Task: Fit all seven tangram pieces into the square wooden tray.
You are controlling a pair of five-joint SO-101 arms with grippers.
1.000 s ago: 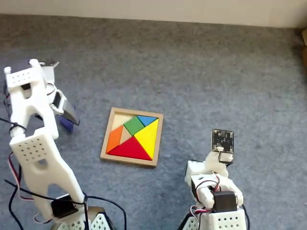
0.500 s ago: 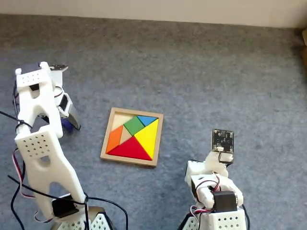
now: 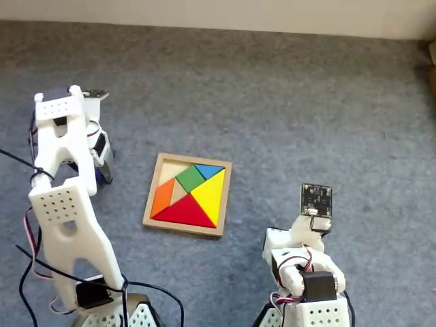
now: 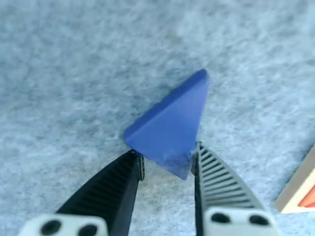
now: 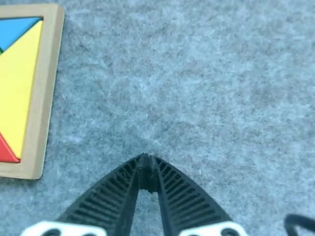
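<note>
The square wooden tray (image 3: 151, 204) lies on the grey carpet and holds orange, green, light blue, yellow and red pieces. A bare wood-coloured gap (image 3: 170, 170) shows at its far left corner. Left of the tray, my left gripper (image 4: 167, 160) is closing on one corner of a dark blue triangle (image 4: 170, 120), which peeks out under the left arm (image 3: 104, 178). My right gripper (image 5: 147, 172) is shut on nothing, over carpet to the right of the tray's edge (image 5: 42, 98).
Grey carpet surrounds the tray on every side. The left arm (image 3: 65, 204) stands tall along the left edge; the right arm's base (image 3: 306, 279) sits at the near right. A pale wall strip runs along the far edge.
The left arm has swung to the right, toward the tray, closing its gripper on the dark blue triangle. The right arm has kept still.
</note>
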